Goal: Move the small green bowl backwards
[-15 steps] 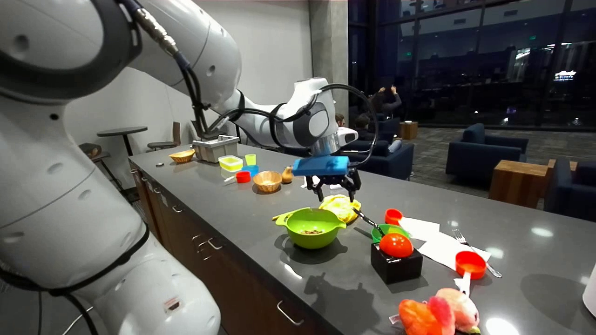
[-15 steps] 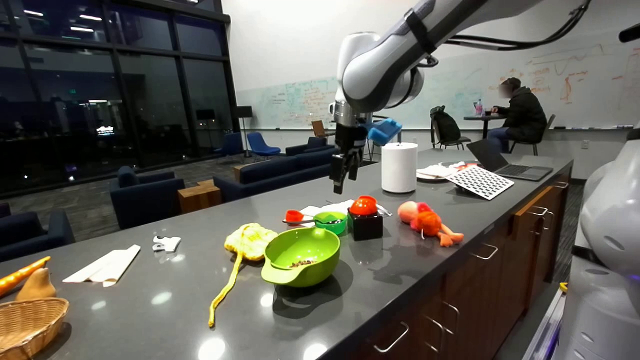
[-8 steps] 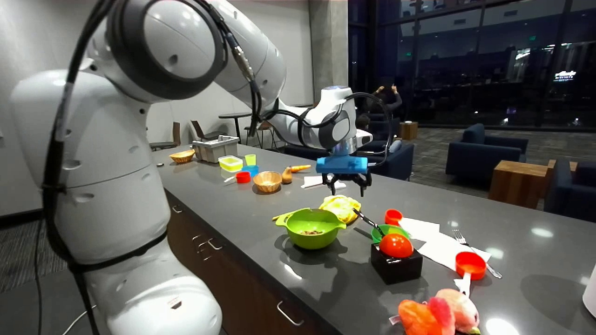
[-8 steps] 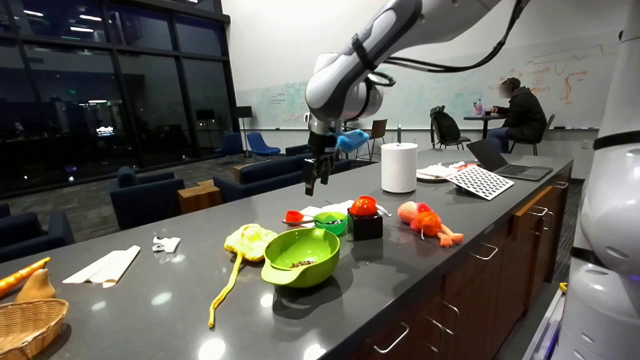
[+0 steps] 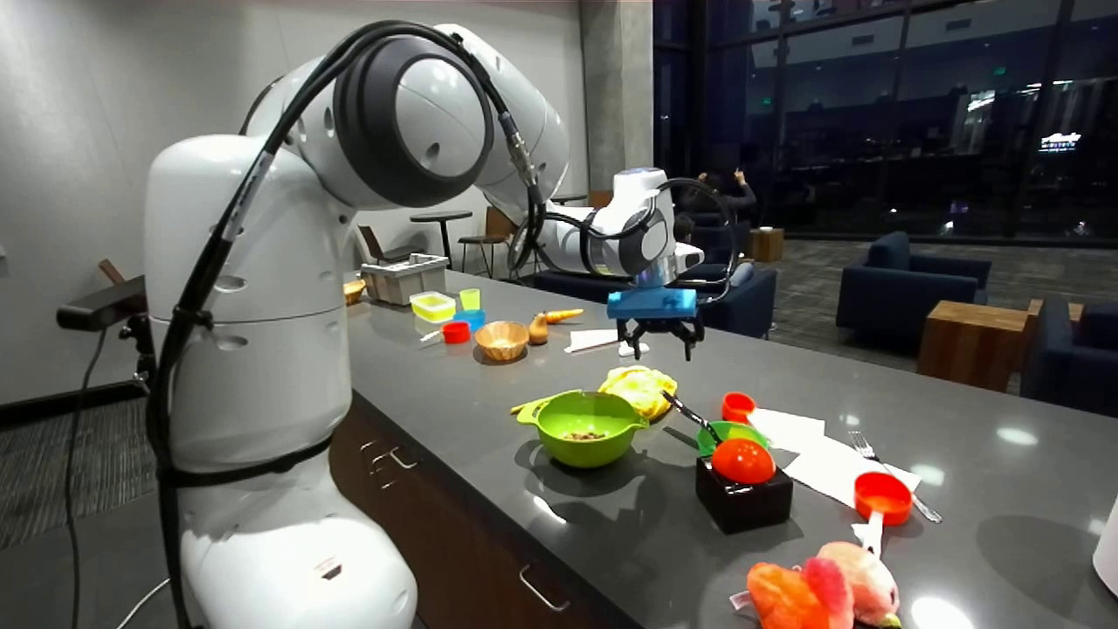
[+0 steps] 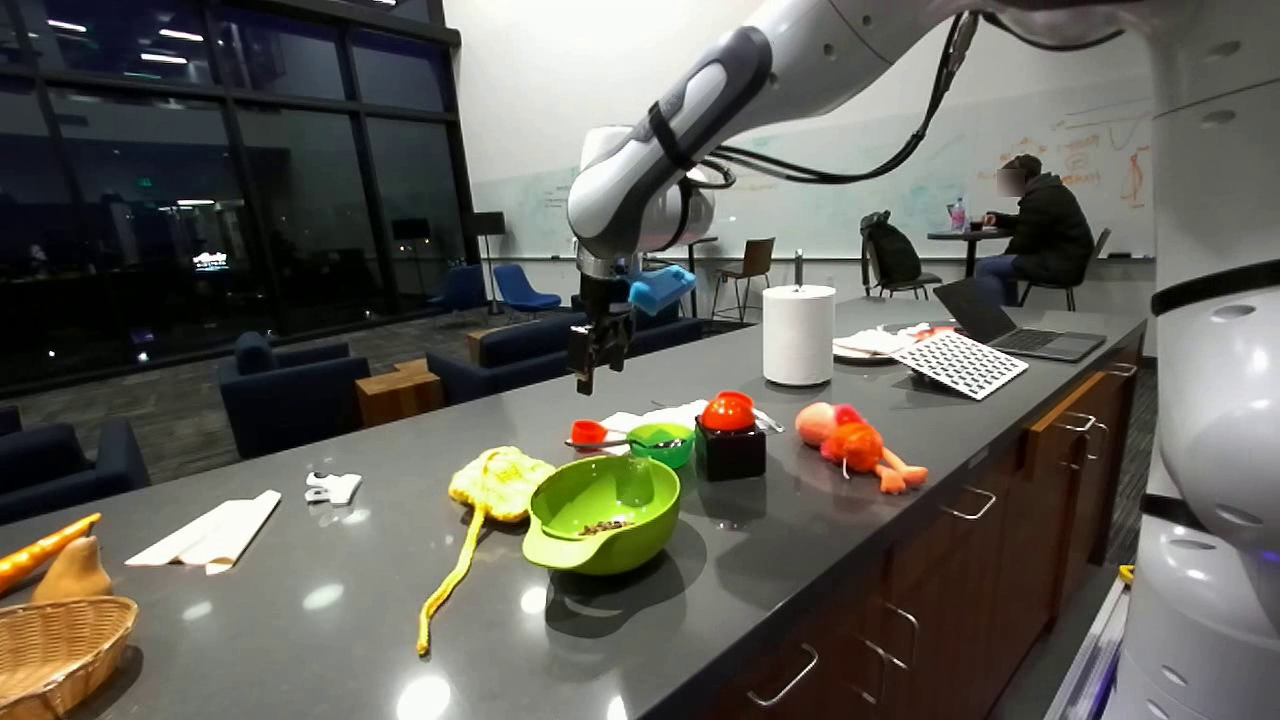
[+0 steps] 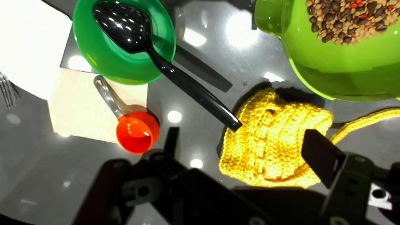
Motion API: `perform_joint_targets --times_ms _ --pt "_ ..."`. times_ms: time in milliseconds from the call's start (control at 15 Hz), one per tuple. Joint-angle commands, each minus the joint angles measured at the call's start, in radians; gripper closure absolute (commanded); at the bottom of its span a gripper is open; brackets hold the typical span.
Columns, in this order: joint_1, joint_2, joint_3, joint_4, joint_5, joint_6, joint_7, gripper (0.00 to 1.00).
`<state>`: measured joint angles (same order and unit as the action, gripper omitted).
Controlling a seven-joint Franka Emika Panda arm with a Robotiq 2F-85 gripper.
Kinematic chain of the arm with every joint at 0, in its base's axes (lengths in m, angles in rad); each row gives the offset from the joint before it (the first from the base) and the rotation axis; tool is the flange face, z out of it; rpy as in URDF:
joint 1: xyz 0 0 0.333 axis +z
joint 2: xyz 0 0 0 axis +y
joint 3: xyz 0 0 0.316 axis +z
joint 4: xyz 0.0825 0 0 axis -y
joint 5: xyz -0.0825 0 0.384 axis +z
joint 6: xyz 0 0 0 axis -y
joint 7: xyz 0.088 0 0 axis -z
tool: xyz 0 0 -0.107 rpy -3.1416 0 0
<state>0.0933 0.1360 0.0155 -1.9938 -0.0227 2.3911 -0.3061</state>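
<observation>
Because the spoon (image 7: 170,70) rests in the small green bowl (image 7: 115,63) with its handle out over the rim, main risk is the claw (image 5: 663,355) catching that handle and flipping the spoon or tipping the bowl. The bowl is on the counter (image 6: 280,650), just beside the black box (image 6: 730,455); can't tell if they touch. "Backwards" is unclear: dragging toward the box probably jams the bowl on it, maybe knocks the red dome (image 6: 728,411) off its top; pushing away from the box likely hits the red measuring cup (image 7: 137,132) beyond the bowl and rucks the paper (image 7: 84,106). Paper shows along the bowl rim; unclear if any is tucked under. Rim looks like thin plastic, so a shallow grip could slip. Wrong-bowl mix-up possible too: the lime bowl (image 7: 340,68), also near the box, is green and bigger; a bump there could spill the beans (image 7: 347,22) in it.

Claw: fingers (image 7: 321,157) spread wide, probably close to full, can't confirm. Holds nothing, touches nothing in both exterior views; hangs over the counter, well apart from the black box. In the wrist view the yellow cloth (image 7: 268,150) shows between the fingers, not the small green bowl, so a straight drop would likely land on cloth or clip the spoon's end. Calls for a shift toward the box before going down.
</observation>
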Motion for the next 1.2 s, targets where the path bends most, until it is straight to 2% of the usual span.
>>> perform_joint_targets --times_ms 0,200,667,1133 --pt "-0.021 0.000 0.021 0.004 -0.005 -0.004 0.004 0.00" --pt "-0.034 0.010 0.024 0.010 0.016 -0.019 -0.035 0.00" --pt "-0.121 0.030 0.035 0.016 0.191 -0.147 -0.337 0.00" --pt "-0.168 0.077 0.025 0.031 0.250 -0.201 -0.474 0.00"
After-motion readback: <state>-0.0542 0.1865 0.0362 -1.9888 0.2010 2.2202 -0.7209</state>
